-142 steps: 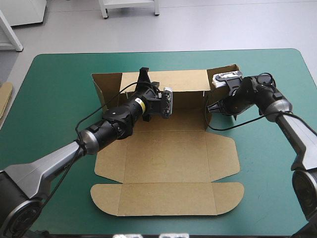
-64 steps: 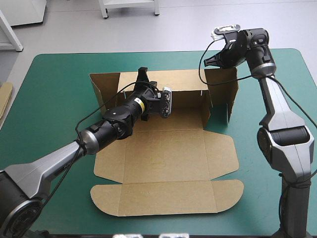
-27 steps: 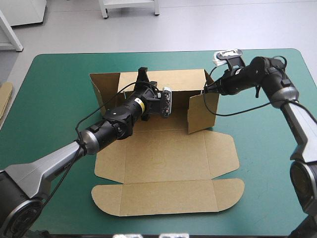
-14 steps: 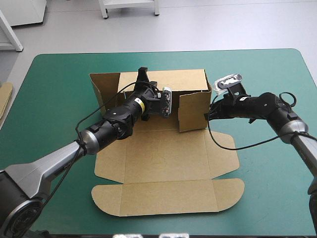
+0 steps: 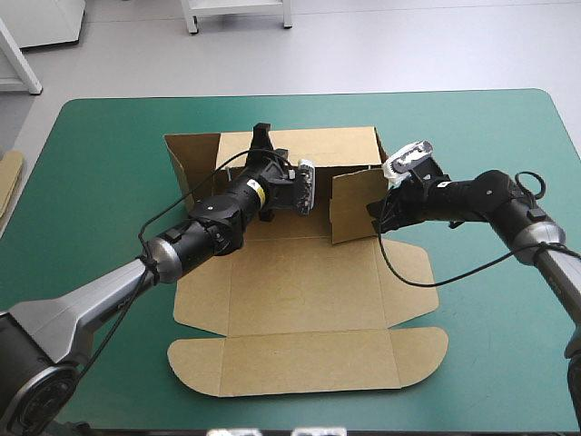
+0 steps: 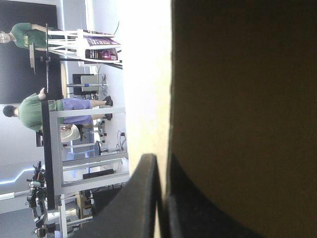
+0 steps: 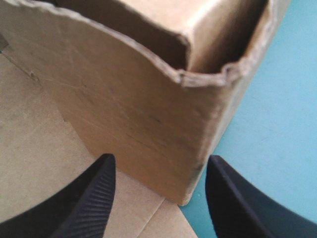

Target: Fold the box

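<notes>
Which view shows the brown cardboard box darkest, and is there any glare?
Left wrist view: the brown cardboard box, pinched by the left gripper, is backlit, nearly black, with glare beside it. Right wrist view: evenly lit, shadow only inside its corner. High view: soft, even light.

The box lies at the centre of the table. The left gripper straddles its far wall; the right gripper is just beside its right wall.

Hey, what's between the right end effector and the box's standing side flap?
Nothing. The right wrist view shows the open right end effector directly facing the raised flap of the box, with the box's flat board and the bare table beneath.
</notes>
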### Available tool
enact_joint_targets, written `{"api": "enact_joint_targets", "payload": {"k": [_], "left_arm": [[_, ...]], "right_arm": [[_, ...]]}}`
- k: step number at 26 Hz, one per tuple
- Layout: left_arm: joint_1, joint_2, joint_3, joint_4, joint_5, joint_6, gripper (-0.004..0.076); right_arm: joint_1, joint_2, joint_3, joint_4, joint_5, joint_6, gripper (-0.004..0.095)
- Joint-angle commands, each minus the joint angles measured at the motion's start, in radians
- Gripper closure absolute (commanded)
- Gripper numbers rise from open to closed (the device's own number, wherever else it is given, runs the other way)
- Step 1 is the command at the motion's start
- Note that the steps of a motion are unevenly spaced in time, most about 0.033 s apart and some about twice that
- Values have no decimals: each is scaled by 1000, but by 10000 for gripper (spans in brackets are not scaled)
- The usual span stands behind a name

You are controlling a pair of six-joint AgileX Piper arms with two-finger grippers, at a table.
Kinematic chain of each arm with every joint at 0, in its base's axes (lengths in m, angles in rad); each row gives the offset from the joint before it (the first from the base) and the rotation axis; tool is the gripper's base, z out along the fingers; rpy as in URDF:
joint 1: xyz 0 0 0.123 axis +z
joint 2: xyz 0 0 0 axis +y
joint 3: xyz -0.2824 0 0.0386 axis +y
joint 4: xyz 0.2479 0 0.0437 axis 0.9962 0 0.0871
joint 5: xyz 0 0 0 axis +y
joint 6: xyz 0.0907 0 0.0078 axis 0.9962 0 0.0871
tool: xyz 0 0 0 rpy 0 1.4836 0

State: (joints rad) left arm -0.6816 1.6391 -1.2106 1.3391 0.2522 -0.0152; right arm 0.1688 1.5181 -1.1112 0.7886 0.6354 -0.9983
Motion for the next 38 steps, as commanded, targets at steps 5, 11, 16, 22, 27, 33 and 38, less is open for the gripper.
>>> {"api": "enact_joint_targets", "payload": {"k": [5, 11, 16, 22, 27, 33, 38], "left_arm": [[1, -34, -23, -9, 7, -28, 733], [1, -34, -23, -4, 7, -28, 733], [1, -34, -23, -4, 7, -28, 733], [1, -34, -23, -4, 11, -28, 733], [1, -34, -31, -4, 11, -28, 733], [1, -34, -33, -2, 6, -31, 733], [1, -34, -33, -2, 1, -33, 733]], "right_arm": [[-4, -35, -25, 157, -55, -95, 345], [-4, -35, -27, 217, -88, -108, 345], [33, -33, -27, 208, -140, -95, 345], [105, -26, -27, 190, -243, -65, 374], [107, -7, -27, 192, -262, -44, 376], [107, 37, -29, 214, -291, -76, 376], [107, 37, -76, 226, -294, -70, 421]]}}
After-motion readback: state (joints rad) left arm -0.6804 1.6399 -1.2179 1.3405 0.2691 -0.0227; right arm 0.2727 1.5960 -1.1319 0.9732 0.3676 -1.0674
